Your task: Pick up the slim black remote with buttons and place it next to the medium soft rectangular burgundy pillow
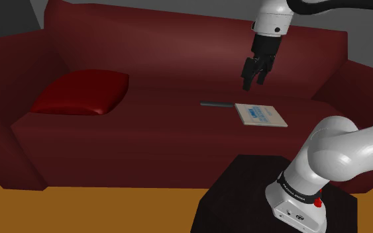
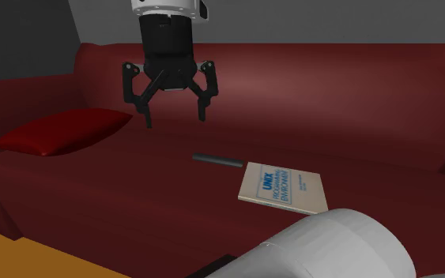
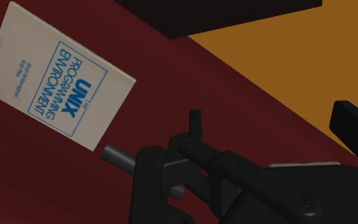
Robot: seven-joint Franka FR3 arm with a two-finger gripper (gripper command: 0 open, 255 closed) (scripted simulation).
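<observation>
**A:** Everything's on the sofa [image 1: 178,139]: burgundy pillow [image 1: 82,93] well off to the jaws' side, book [image 1: 261,114] and slim remote [image 1: 213,103] below them.

**B:** Yep, jaws spread wide, holding nothing, hovering high. Probably lining up on the remote, which lies just beside the book.
</observation>
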